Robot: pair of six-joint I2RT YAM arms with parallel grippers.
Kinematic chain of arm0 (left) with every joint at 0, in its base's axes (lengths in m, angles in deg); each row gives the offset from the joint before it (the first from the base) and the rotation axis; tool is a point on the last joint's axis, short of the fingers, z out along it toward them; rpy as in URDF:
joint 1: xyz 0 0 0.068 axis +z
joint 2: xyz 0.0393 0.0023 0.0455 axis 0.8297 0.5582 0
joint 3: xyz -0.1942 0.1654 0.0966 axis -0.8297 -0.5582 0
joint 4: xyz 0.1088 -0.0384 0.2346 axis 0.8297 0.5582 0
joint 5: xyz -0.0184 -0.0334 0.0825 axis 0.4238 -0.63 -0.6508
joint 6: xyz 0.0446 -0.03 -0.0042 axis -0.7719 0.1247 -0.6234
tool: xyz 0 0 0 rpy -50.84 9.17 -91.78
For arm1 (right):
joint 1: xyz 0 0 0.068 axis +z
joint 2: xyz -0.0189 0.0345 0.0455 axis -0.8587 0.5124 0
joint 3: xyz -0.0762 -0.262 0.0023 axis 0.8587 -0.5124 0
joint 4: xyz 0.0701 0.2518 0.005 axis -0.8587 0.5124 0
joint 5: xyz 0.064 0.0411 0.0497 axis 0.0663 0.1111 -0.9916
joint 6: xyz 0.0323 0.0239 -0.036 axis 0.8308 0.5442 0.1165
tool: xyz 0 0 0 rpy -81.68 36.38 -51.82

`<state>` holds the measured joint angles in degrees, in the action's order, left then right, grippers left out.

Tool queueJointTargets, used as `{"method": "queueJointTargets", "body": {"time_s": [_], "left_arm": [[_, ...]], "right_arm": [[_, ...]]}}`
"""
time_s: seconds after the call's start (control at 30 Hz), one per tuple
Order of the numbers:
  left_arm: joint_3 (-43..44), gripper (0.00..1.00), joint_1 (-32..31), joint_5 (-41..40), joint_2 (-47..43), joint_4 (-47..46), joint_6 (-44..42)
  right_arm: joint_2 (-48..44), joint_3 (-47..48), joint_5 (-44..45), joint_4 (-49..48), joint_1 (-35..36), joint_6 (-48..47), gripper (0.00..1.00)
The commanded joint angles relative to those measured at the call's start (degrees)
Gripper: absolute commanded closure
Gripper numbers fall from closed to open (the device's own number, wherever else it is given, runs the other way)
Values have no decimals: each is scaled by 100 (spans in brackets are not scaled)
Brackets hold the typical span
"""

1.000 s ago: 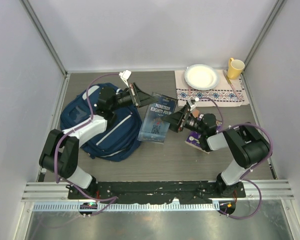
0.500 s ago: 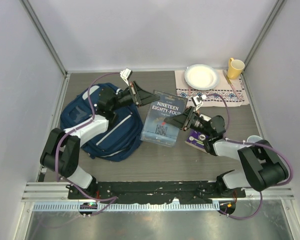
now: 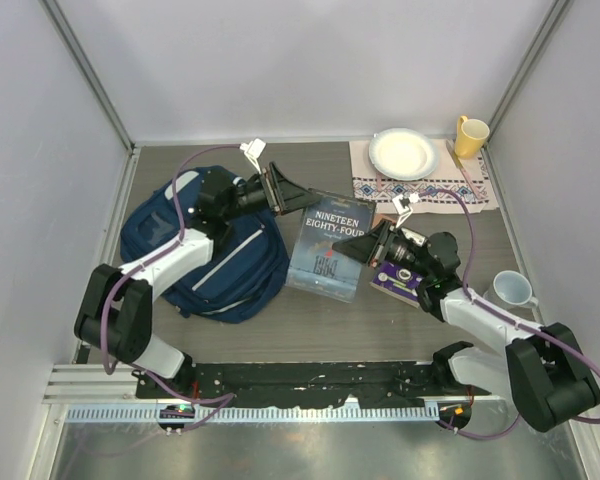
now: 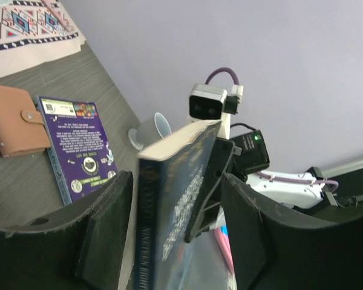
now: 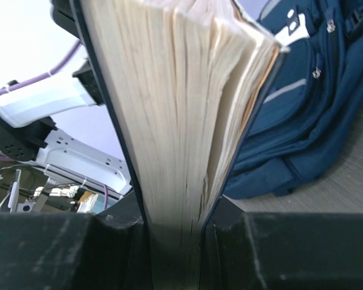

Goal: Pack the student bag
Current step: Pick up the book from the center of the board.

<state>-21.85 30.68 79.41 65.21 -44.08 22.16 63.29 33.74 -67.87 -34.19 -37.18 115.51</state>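
Note:
The student bag (image 3: 202,250), navy with pale stripe trim, lies at the left of the table, and its pockets also show in the right wrist view (image 5: 317,103). A dark blue book titled Nineteen Eighty-Four (image 3: 330,245) is held tilted just right of the bag. My right gripper (image 3: 360,243) is shut on the book's page edge (image 5: 169,121), with both jaws pressed against the covers. My left gripper (image 3: 292,196) stands open astride the book's spine (image 4: 169,217), with a gap showing on each side.
A purple booklet (image 3: 395,281) and a brown wallet (image 4: 12,124) lie under the right arm. A pale mug (image 3: 511,290) stands at the right. At the back right are a patterned cloth (image 3: 435,188), a white plate (image 3: 402,152) and a yellow mug (image 3: 469,136).
My left gripper has opened off the book while my right gripper has closed on its page edge. The book has shifted a little right and toward the front. The right arm has stretched out, uncovering the pale mug.

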Motion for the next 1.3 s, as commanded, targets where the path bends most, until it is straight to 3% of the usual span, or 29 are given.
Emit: {"method": "queueJointTargets", "body": {"time_s": [0.0, 0.2, 0.47, 0.53, 0.57, 0.63, 0.67, 0.77, 0.83, 0.87, 0.9, 0.93, 1.1, 1.27], "left_arm": [[421, 34, -19, 435, -265, 642, -662], [500, 30, -168, 1165, -45, 799, -855], [587, 33, -274, 1314, -45, 1555, -1523], [632, 42, -291, 1288, -37, 1819, -1672], [623, 55, -300, 1271, -45, 1820, -1673], [606, 68, -300, 1174, -71, 1828, -1673], [579, 81, -300, 1052, -115, 1837, -1682], [605, 100, -300, 614, -273, 2153, -1926], [614, 100, -291, 297, -387, 2530, -2085], [640, 100, -274, 130, -458, 2688, -2173], [649, 100, -265, -211, -606, 2890, -2278], [649, 100, -248, -354, -677, 2944, -2288], [562, 100, -116, -1408, -1284, 2997, -2218], [282, 100, -54, -2647, -1943, 2700, -1850]], "right_arm": [[-139, 412, -60, 116, 15, -401, 99], [247, 649, -648, -534, 24, -5, 99], [362, 1036, -1106, -141, 24, -259, 99], [397, 1115, -1168, 114, 24, -435, 99], [406, 1142, -1194, 202, 24, -514, 99], [432, 1221, -1212, 474, 24, -716, 99], [406, 1247, -1151, 658, 15, -839, 99], [249, 1414, -732, 1861, 24, -1655, 82], [108, 1528, -326, 2898, 24, -2225, 48], [46, 1546, 76, 3162, 24, -2316, 39], [-128, 1529, 271, 3530, 15, -2404, 24], [-217, 1503, 456, 3673, 15, -2465, 17], [-779, 898, 1563, 3693, 24, -1966, 14], [-1246, 536, 1776, 3439, 41, -1290, 13]]}}
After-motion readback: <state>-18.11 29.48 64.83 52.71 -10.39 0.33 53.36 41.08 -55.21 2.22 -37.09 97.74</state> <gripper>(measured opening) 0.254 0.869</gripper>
